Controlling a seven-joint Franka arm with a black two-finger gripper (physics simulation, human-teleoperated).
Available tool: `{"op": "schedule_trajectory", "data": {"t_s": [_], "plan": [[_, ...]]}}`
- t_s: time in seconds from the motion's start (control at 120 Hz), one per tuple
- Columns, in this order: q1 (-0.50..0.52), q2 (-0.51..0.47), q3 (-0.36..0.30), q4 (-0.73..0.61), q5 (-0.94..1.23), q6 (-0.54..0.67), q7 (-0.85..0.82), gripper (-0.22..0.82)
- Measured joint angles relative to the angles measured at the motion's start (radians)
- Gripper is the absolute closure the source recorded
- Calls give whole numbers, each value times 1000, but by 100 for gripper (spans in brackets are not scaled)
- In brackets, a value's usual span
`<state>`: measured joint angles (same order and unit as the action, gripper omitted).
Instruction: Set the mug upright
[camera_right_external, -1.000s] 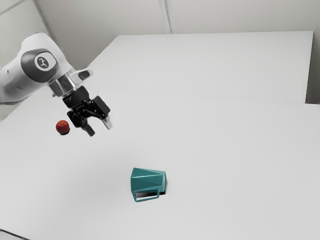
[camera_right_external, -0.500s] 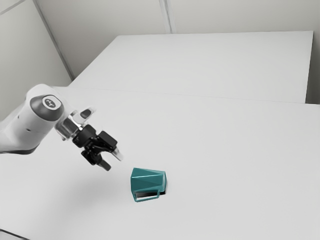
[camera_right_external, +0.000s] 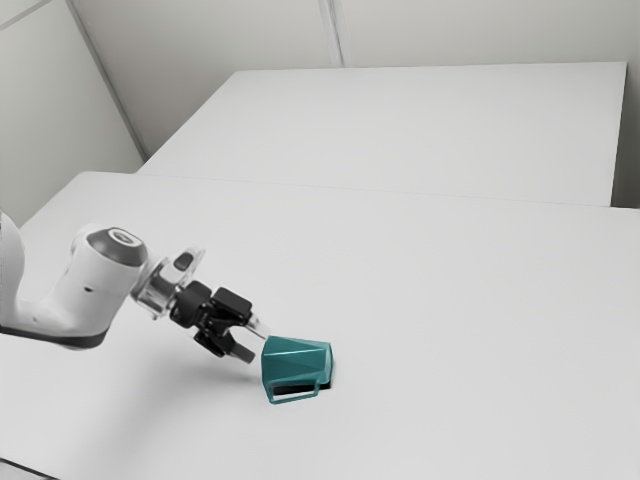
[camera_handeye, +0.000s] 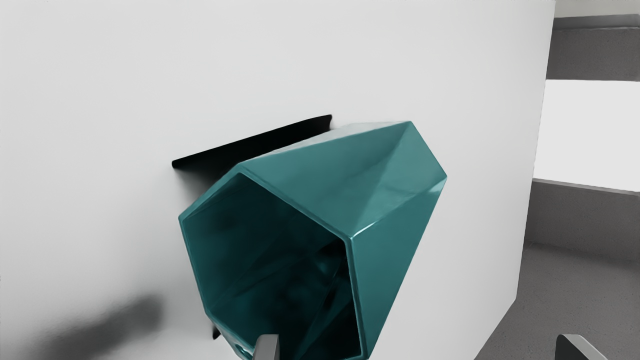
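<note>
Beside the mug's open end, at the exterior view's left of it, is my gripper (camera_right_external: 257, 343), its two fingers spread apart. The teal faceted mug (camera_right_external: 294, 362) lies on its side on the table, its handle toward the exterior view's bottom. In the wrist view the mug (camera_handeye: 390, 200) has its hollow mouth facing my hand. One fingertip of the gripper (camera_handeye: 417, 347) overlaps the mouth's rim, while the other stands well off beyond the mug's side. Whether the first finger touches the mug, I cannot tell.
The white table (camera_right_external: 440, 330) extends around the mug. A second white surface (camera_right_external: 430, 130) lies toward the exterior view's top. A dark cable (camera_right_external: 25, 468) runs at the lower left corner. Beyond the table's edge, the wrist view has a grey floor (camera_handeye: 575, 295).
My hand has come down and toward the exterior view's right, up to the mug. The arm now covers the spot where a red ball was visible earlier. The mug has stayed where it was.
</note>
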<state>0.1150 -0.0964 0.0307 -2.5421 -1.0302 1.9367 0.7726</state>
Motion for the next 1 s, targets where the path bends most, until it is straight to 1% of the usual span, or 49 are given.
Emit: {"op": "schedule_trajectory", "data": {"t_s": [0.383, 0.55, 0.6, 0.667, 0.792, 1.0], "plan": [[-9, 68, -2, 5, -132, 54, 176, 0], [-9, 104, -21, 3, -184, 64, 224, 0], [-12, 109, -23, 3, -194, 62, 237, 2], [-18, 110, -24, 4, -205, 57, 253, 8], [-29, 109, -24, 5, -218, 48, 284, 26], [-41, 101, -24, 3, -226, 34, 327, 51]]}}
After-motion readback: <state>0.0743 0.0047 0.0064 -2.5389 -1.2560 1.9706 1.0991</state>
